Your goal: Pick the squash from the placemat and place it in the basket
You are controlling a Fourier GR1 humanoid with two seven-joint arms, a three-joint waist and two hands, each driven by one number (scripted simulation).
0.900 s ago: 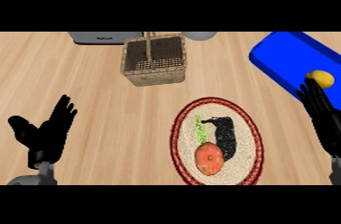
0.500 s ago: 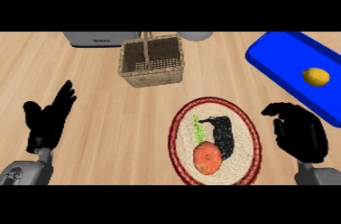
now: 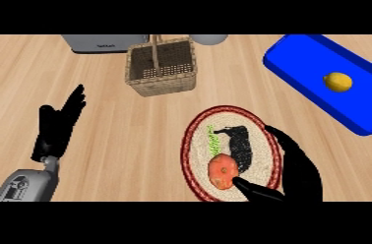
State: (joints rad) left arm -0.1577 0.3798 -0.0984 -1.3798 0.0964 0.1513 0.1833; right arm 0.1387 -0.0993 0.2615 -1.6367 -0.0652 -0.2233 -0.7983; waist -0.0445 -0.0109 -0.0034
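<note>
1. I look steeply down on a light wooden surface (image 3: 109, 149)
2. An oval woven placemat (image 3: 195, 159) with a red rim lies at the lower centre
3. The squash (image 3: 223, 171), orange, lies on the placemat's lower half, beside a dark shape
4. My right hand (image 3: 298, 171) is over the placemat's right edge, fingers (image 3: 280, 139) arched and thumb just below the squash; the fingers are together and hold nothing
5. My left hand (image 3: 54, 132) rests at the lower left, fingers straight, well apart from the placemat
6. A wicker basket (image 3: 163, 86) stands near the top centre
7. A blue tray (image 3: 291, 56) at the upper right holds a yellow fruit (image 3: 338, 81)
8. A grey appliance (image 3: 102, 43) sits left of the basket
</note>
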